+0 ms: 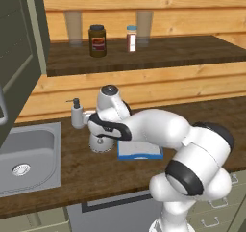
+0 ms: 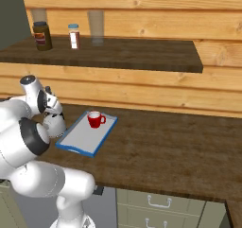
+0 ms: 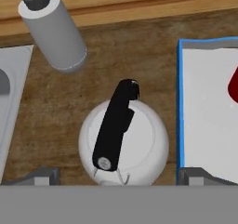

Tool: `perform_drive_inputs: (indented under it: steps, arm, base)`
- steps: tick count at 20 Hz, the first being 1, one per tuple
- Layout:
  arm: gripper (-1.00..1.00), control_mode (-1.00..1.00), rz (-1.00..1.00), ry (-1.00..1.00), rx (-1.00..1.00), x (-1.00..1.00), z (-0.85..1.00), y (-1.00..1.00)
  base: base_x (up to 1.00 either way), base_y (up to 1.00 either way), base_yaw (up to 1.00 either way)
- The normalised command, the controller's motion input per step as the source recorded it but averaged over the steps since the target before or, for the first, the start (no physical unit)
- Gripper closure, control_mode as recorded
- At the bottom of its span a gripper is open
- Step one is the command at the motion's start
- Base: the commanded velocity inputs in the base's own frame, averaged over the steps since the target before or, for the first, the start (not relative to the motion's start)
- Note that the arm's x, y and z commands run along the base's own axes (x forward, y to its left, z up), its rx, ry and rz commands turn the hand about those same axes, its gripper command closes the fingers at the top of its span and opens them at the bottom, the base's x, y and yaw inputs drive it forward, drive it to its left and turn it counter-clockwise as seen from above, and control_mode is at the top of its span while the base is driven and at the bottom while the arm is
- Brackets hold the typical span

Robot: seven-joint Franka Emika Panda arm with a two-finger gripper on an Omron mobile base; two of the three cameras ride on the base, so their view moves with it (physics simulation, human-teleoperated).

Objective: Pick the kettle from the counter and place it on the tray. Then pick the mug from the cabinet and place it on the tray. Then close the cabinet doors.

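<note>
The silvery-white kettle [image 3: 139, 146] with its black handle [image 3: 114, 125] stands on the dark wood counter [image 3: 116, 56], directly below my open gripper [image 3: 118, 177]. The fingertips [image 3: 42, 176] stand wide apart on either side of the kettle without touching it. In the left base view the hand hangs over the kettle [image 1: 100, 144], which is partly hidden. Just to the kettle's right lies the blue-rimmed tray [image 3: 204, 125] [image 2: 80, 139] [image 1: 139, 151]. The red mug [image 2: 96, 120] [image 3: 234, 86] stands upright on the tray's far end. One olive cabinet door [image 1: 19, 58] hangs open at the left.
A grey pump soap bottle [image 3: 56, 30] [image 1: 77, 114] stands behind the kettle, by the steel sink [image 1: 29, 154]. On the shelf above are a brown jar [image 1: 97, 41], a small shaker [image 1: 131, 38] and two clear glasses [image 1: 73, 28]. Low cupboards [image 2: 158, 203] sit below the counter.
</note>
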Motion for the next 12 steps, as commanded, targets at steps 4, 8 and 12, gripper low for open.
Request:
perform_drive_inputs:
  steps: [4,8,12]
  arm:
    - [-1.0,-1.0,-0.05,0.0,0.0,0.12,-0.07,0.08]
    - [-1.0,-1.0,-0.03,0.0,0.0,0.23,-0.07,0.03]
    - [-1.0,-1.0,-0.01,0.0,0.0,0.28,-0.11,0.08]
  base:
    - [0.0,0.0,0.0]
    - [0.0,0.0,0.0]
    - [0.0,0.0,0.0]
